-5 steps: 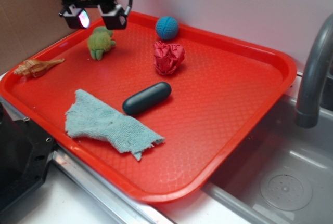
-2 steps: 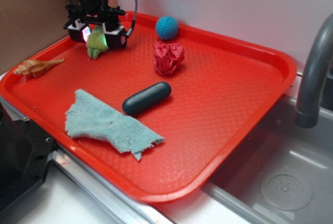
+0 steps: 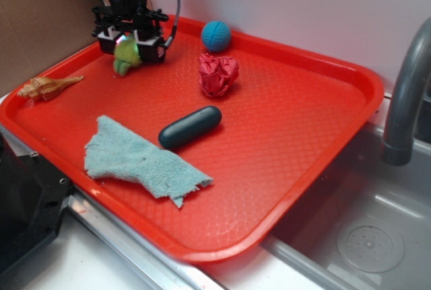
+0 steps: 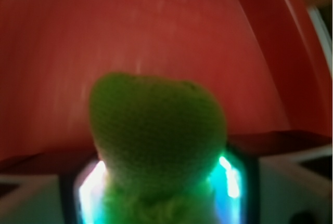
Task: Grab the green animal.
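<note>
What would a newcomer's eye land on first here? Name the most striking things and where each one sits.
First the big red tray filling the scene beside a sink. Then the gripper at the tray's far left corner, its glowing jaws on either side of the green animal, which fills the wrist view. After that, the crumpled red object and blue ball near the back, with the dark capsule and ragged cloth nearer the front.

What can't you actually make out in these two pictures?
- Exterior view: the top of the green animal, hidden by the gripper.
- Wrist view: the green animal's details, blurred by closeness.
- Both views: whether the pads press the toy.
- Exterior view: the faucet's top, cut off by the edge.
</note>
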Action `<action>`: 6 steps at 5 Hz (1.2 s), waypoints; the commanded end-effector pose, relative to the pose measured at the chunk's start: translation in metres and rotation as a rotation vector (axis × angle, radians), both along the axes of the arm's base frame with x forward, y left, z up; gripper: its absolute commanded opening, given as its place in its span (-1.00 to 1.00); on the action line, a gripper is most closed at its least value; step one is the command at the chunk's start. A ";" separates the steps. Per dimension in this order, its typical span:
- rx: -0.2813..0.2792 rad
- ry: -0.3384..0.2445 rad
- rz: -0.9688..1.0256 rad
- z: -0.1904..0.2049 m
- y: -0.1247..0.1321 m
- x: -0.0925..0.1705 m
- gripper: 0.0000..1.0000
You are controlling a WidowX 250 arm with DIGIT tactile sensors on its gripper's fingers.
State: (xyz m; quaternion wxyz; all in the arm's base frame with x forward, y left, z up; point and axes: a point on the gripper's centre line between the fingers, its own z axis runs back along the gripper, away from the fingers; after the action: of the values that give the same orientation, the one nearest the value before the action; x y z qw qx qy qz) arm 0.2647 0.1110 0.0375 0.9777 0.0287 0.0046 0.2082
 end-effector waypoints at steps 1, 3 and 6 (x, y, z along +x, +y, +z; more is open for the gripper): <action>0.041 -0.290 -0.199 0.118 -0.059 -0.022 -1.00; 0.014 -0.254 -0.339 0.198 -0.095 -0.032 -1.00; -0.184 -0.078 -0.349 0.207 -0.117 -0.026 -1.00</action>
State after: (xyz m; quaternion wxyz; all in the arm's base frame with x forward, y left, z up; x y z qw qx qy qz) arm 0.2389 -0.0129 0.2231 0.9967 -0.0662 0.0238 0.0405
